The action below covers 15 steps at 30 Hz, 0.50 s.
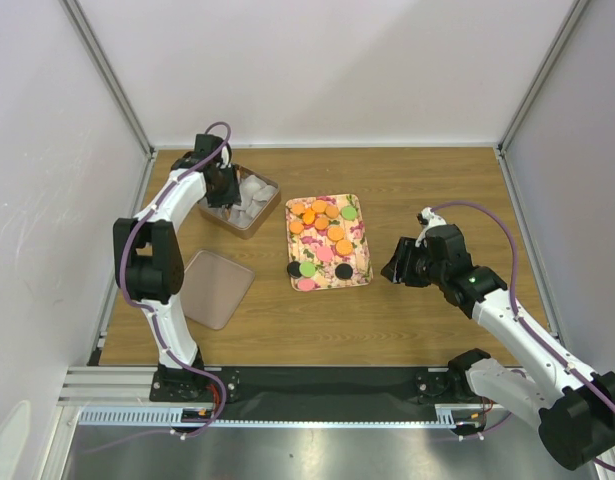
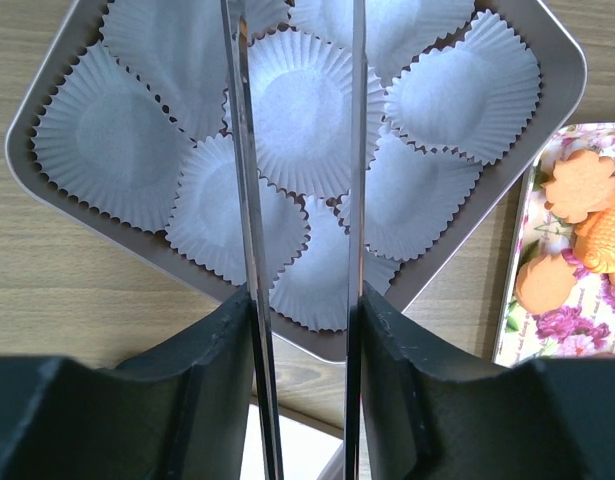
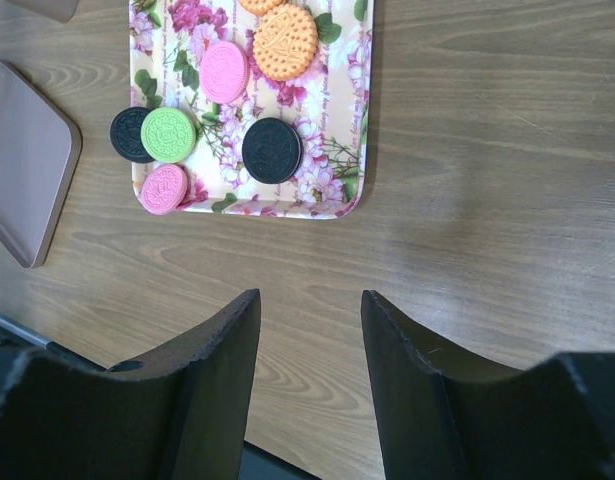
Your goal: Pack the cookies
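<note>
The wooden table (image 1: 417,190) is carrying everything. The floral tray (image 1: 355,230) is sitting at centre frame in the top view, the open metal tin (image 1: 249,230) to its upper left, and the tin's lid (image 1: 215,288) is lying apart at lower left. The left arm is reaching over the tin, and the right arm is waiting to the right of the tray.

All the cookies (image 1: 335,233) I can see are lying on the tray; none is showing in the tin. As I'm judging it, the packing is hardly begun. Every cookie is waiting to be moved across, and the lid is waiting to go on.

The left wrist view is showing what the top view is hiding under the arm: white paper cups (image 2: 307,110) crowding the tin, each looking empty. The left gripper (image 2: 302,290) is hovering above them, its fingers pressing on the arms of metal tongs (image 2: 247,200). The blades are standing apart with nothing between them. At that view's right edge, orange cookies are looking leaf- and fish-shaped, which the top view isn't resolving.

The right wrist view is showing the right gripper (image 3: 310,297) over bare wood, fingers apart and holding nothing. It is also showing one black cookie (image 3: 132,135) overhanging the tray's left rim.
</note>
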{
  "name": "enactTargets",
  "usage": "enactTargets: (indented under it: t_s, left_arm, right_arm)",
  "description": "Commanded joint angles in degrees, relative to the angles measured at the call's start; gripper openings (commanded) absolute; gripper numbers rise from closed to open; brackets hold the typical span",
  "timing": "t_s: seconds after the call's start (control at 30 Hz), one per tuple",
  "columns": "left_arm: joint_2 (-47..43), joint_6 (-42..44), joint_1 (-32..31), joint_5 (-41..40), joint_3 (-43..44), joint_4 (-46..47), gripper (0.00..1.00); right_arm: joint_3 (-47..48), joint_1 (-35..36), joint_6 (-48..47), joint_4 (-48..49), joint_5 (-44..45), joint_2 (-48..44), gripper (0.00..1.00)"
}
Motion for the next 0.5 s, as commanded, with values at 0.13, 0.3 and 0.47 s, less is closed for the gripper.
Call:
enactTargets:
  t_s: [0.13, 0.3, 0.47]
  left_arm:
    - [-1.7, -0.1, 0.6, -0.4, 2.8, 0.5, 0.48]
    - [-3.1, -0.1, 0.5, 0.0, 2.8, 0.5, 0.48]
    - [-5.2, 0.0, 0.4, 0.4, 2.4, 0.2, 0.48]
  right_arm:
    - [-0.3, 0.4, -1.1, 1.3, 0.4, 0.1, 0.51]
    - [-0.3, 0.4, -1.1, 1.4, 0.4, 0.2, 0.51]
    - [-0.4, 0.4, -1.1, 1.6, 0.4, 0.3, 0.51]
